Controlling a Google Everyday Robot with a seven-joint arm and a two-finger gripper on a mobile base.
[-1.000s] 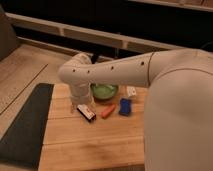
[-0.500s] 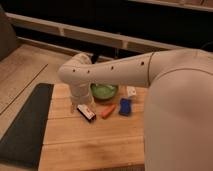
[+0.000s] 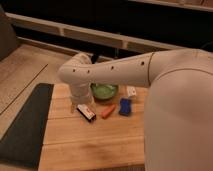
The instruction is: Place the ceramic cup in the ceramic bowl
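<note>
The green ceramic bowl (image 3: 105,92) sits at the back of the wooden table (image 3: 95,142), its left edge covered by my arm. The ceramic cup is hidden or out of view. My white arm (image 3: 107,72) reaches in from the right and bends down at an elbow just left of the bowl. The gripper is visible below that bend.
A small white box (image 3: 131,91) stands right of the bowl. A blue object (image 3: 125,106), an orange object (image 3: 107,111) and a black-and-white packet (image 3: 86,111) lie in front of it. A dark mat (image 3: 22,125) lies left of the table.
</note>
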